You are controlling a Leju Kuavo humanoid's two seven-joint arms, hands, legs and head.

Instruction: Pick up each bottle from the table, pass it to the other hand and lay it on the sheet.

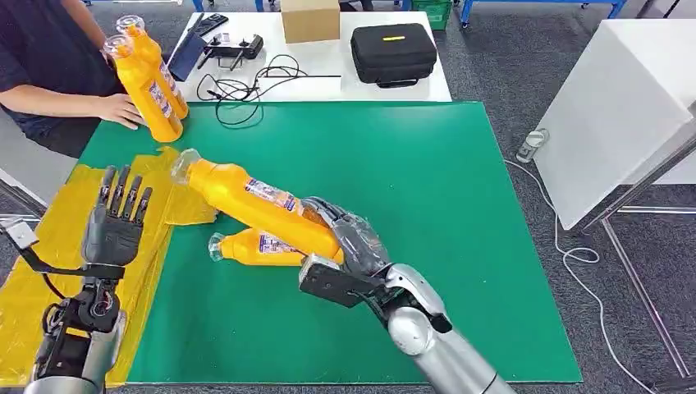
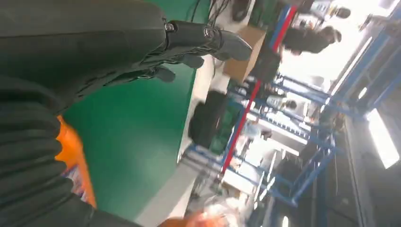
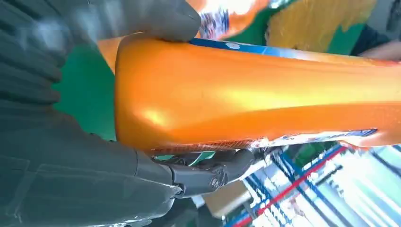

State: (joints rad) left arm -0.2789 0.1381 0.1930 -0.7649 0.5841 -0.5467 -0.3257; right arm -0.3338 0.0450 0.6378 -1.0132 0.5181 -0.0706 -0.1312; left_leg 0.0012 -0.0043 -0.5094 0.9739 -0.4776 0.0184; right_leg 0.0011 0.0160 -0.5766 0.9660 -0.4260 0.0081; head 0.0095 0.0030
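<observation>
Right hand (image 1: 349,238) wrapped around the base end of an orange bottle (image 1: 254,205), lifted off the green mat (image 1: 427,205) and slanting up toward the mat's left edge, clear cap end highest. Seen from the right wrist: thumb (image 3: 142,19) pressed on one side of the bottle's orange body (image 3: 255,90), darker fingers (image 3: 208,172) curled under the other.

Directly beneath the held one, lying flat on the mat: second bottle (image 1: 258,248), cap toward the left edge, near the sheet's edge.

Left hand (image 1: 117,217) raised over the left edge, palm up, fingers straight and apart, holding nothing. Below it, the yellow sheet (image 1: 49,271), crumpled, draped along the mat's left edge down to the near-left corner. From the left wrist: dark fingers (image 2: 198,40) stretched out above the green.

At the far-left corner of the mat: two more bottles (image 1: 152,78), upright and touching, a person's hand (image 1: 123,111) resting against the nearer one.

Beyond the far edge, on a white table (image 1: 328,82): black case (image 1: 392,53), cardboard box (image 1: 310,20), black cables (image 1: 246,82) trailing onto the mat's far edge.
</observation>
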